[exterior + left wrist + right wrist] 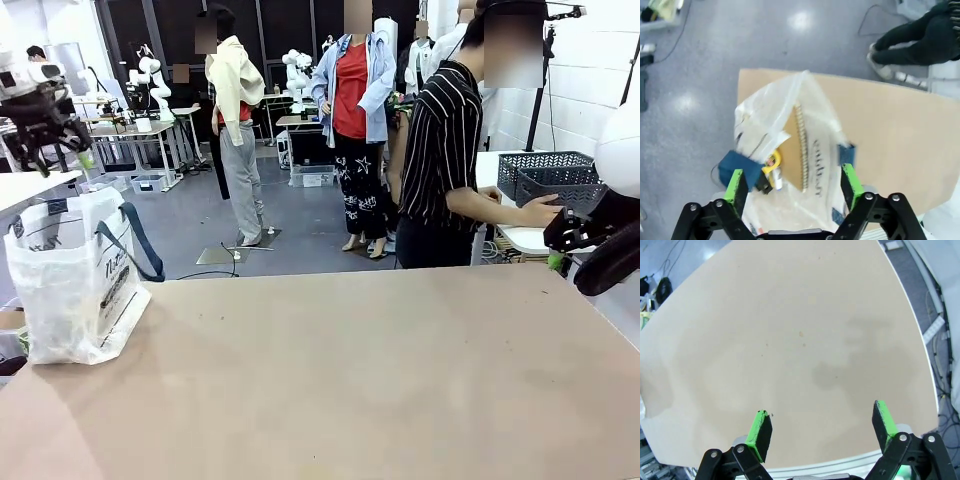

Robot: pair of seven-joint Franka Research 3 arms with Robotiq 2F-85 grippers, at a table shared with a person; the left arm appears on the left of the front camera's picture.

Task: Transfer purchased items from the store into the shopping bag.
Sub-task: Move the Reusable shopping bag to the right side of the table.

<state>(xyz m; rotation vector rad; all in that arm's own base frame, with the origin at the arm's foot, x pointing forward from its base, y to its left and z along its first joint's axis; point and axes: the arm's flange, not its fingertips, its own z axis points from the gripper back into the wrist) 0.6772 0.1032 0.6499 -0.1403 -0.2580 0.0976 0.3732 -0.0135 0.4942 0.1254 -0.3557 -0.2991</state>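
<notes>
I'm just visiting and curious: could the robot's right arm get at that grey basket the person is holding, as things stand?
Probably not yet. The basket sits on a side table beyond the main table's far right corner, under the person's hand. The right gripper hangs open above bare tabletop.

In the left wrist view the shopping bag (790, 150) is motion-blurred, its lettering unreadable and its lower part hidden behind the left gripper (795, 187); the items inside include a tan-brown spiral-bound notebook and something yellow (772, 161) and ring-shaped. In the front view the bag's walls hide its contents, and its left side is just inside the picture's left edge. The grey basket (555, 175) behind the person's hand (540, 212) is partly covered by the right arm, so its contents cannot be told.
</notes>
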